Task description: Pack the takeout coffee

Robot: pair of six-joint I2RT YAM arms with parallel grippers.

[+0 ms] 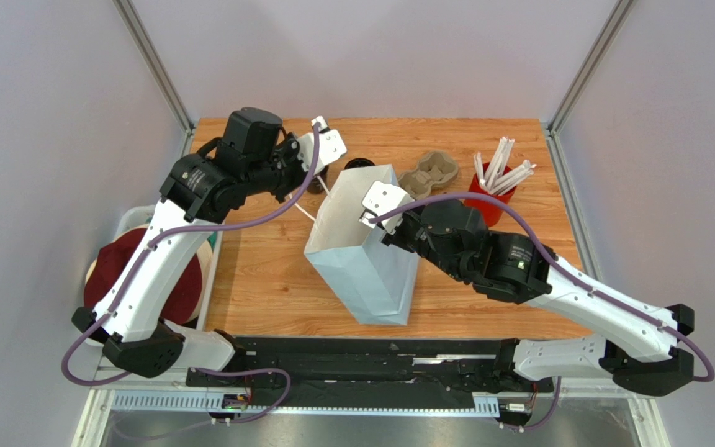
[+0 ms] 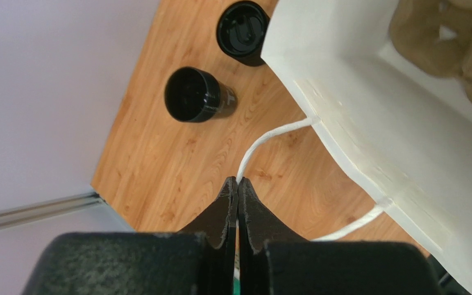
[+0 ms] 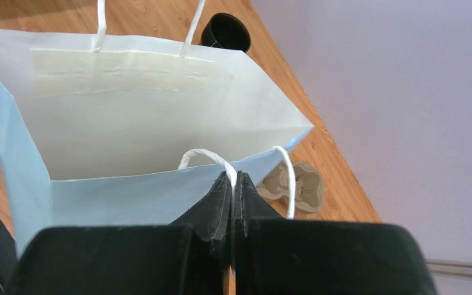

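- left claw (image 2: 238, 181): closed tight, pinching the cord handle (image 2: 263, 138) of the white paper bag (image 1: 371, 270)
- right claw (image 3: 233, 175): closed tight on the opposite handle (image 3: 204, 153); the bag's mouth gapes
- takeout coffee (image 2: 243, 31): lidded, upright on the worktop (image 1: 268, 270), outside the bag, just beside its far corner

The left arm (image 1: 151, 270) rises from the near left corner of the worktop, bends at the elbow and reaches right along the far edge. Its left fingers (image 2: 225, 209) are pressed together on the far cord handle (image 2: 263, 138). The right arm (image 1: 604, 312) stretches low from the near right corner to mid-worktop, its right fingers (image 3: 219, 203) pinched on the near cord handle (image 3: 211, 157).
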